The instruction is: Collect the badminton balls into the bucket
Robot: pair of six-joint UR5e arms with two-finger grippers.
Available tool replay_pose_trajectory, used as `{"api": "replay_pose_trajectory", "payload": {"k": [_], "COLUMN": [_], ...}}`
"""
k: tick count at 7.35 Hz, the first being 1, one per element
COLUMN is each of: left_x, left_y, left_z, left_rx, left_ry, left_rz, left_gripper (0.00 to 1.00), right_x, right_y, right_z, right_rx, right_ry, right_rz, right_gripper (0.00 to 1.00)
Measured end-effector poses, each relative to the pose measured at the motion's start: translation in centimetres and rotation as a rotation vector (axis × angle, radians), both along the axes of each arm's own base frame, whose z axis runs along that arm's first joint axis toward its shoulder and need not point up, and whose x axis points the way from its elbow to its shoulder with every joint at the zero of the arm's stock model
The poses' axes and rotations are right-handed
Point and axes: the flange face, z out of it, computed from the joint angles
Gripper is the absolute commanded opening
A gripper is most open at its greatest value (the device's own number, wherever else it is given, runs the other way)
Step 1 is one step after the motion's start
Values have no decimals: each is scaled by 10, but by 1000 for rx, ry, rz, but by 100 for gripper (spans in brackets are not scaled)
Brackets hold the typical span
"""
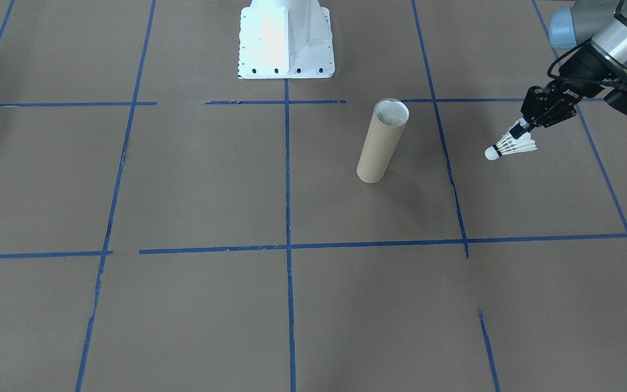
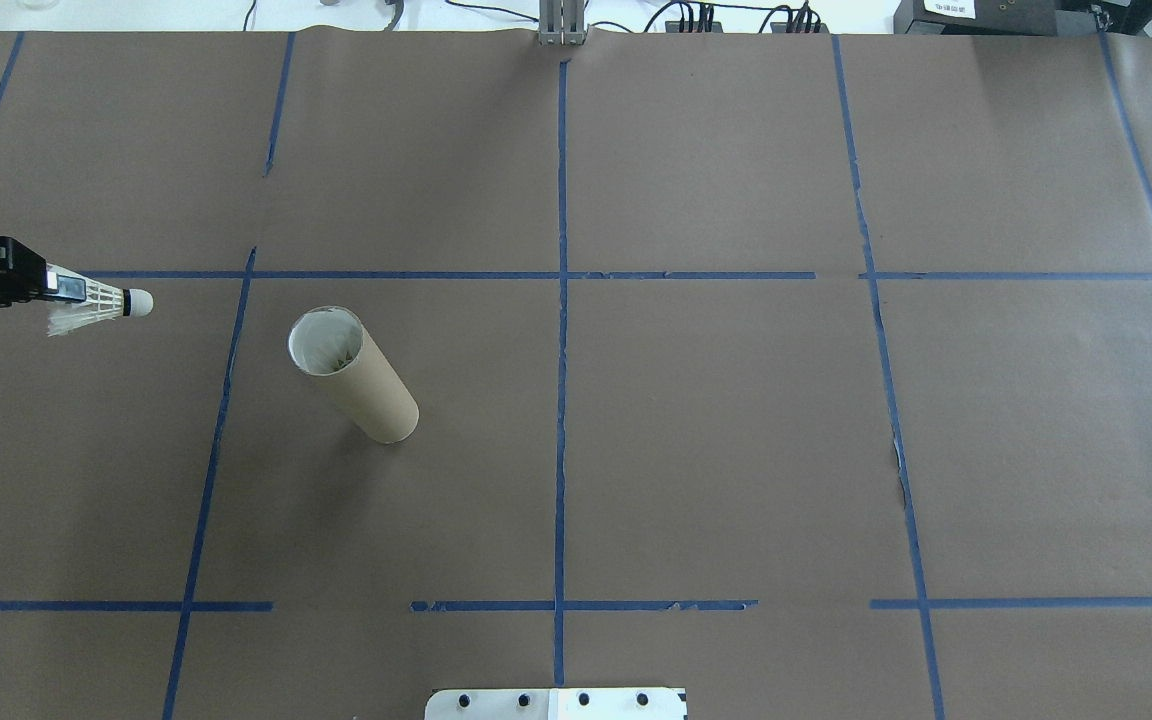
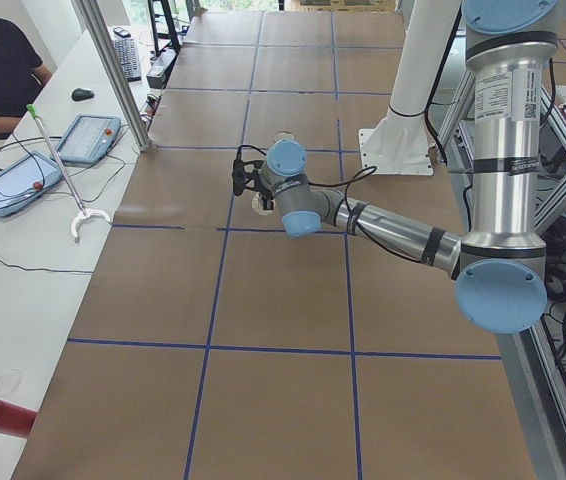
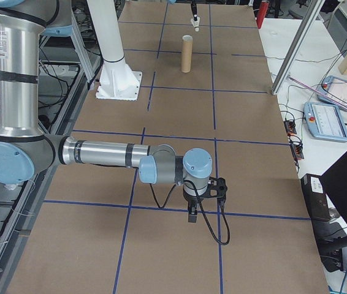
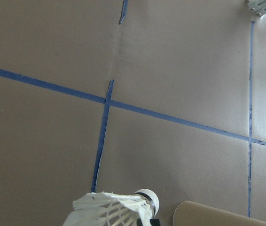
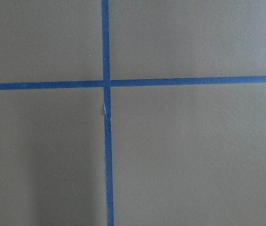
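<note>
Left gripper [image 1: 521, 130] fingers clamped on white feather shuttlecock [image 1: 511, 146], airborne beside tall brown cardboard tube [image 1: 381, 141]; drop-in pending. Right gripper [image 4: 193, 215] fingers' state: cannot tell.

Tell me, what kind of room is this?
Probably a robotics lab or test cell. The table is papered brown and gridded with blue tape, an operator's bench holds touchscreen control pendants, and the left claw carries a shuttlecock near a cardboard tube.

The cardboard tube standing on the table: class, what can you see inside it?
Through the open top of the cardboard tube, only its pale inner wall shows, with faint feathery streaks that cannot be identified. The bottom is hidden. The shuttlecock is outside, held by the left gripper.
</note>
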Motion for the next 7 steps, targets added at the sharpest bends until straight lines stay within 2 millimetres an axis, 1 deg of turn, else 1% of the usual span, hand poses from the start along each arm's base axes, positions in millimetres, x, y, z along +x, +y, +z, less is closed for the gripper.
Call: {"api": "replay_pose_trajectory", "payload": {"k": [2, 4, 5, 7], "left_x": [-16, -34, -42, -48], "left_y": [-8, -23, -29, -32], "left_z": [-31, -79, -110, -181], "left_rx": [83, 143, 158, 151], "left_ry": [-72, -141, -177, -221], "left_rz": [6, 5, 9, 19], "left_gripper": [0, 0, 0, 0], "right_x": [0, 0, 0, 0], "right_y": [0, 0, 0, 0], "right_z": [0, 0, 0, 0], "right_rx": [0, -1, -1, 0], "right_ry": [0, 0, 0, 0], "right_rz": [0, 0, 0, 0], "right_gripper": [100, 100, 100, 100]}}
